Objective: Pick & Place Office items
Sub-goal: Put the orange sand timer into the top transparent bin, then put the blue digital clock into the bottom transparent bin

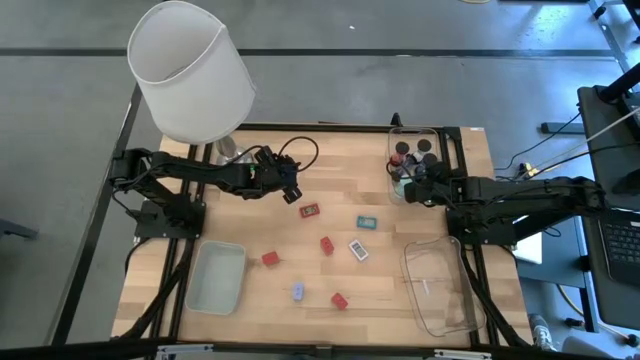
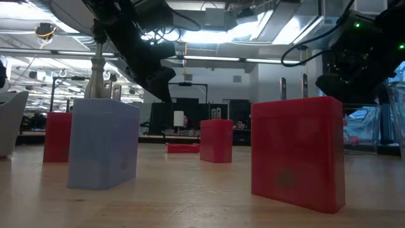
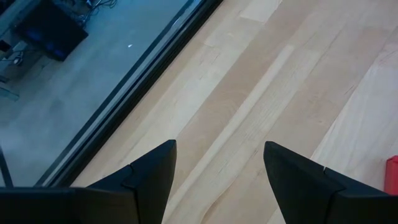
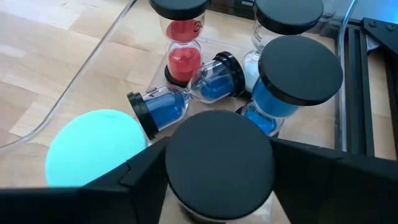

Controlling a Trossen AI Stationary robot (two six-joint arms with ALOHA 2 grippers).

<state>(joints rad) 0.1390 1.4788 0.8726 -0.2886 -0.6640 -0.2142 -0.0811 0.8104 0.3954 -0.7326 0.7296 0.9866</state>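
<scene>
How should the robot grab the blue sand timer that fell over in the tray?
Grip the tipped blue sand timer across its narrow glass waist, coming straight down from above. It lies on its side in the clear tray, so the black end caps point sideways and the waist faces up. Neighbouring timers crowd it, so it may be tight.

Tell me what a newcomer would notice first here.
The big white lamp looming over the table's far left corner. Then the right gripper open around a black-capped sand timer in the clear tray of timers, and small red blocks scattered mid-table.
</scene>
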